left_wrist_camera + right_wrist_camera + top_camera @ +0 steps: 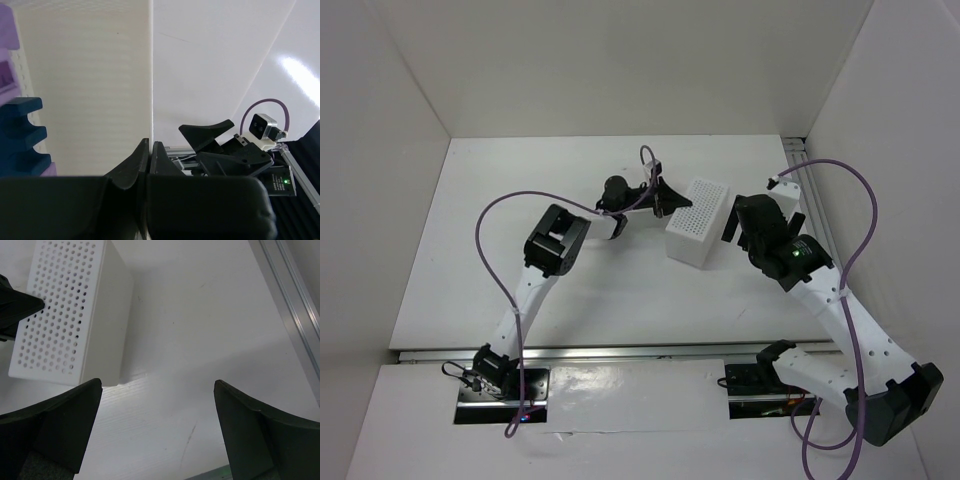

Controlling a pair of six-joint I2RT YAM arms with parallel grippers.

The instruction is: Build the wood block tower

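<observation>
Probably light and slick, the small light-purple wood blocks [6,30] and dark blue notched block [20,135] sit by the white perforated plastic tray [698,222] my left gripper [149,147] pinches; right gripper [157,390] gapes empty. I'd grip flat sides.

One tray [698,222], upper centre of the top view. Two arms: left arm [545,255], right arm [840,310]. At the left wrist view's left edge, one blue block [22,135] and at least two purple blocks [6,27], cut off.
</observation>
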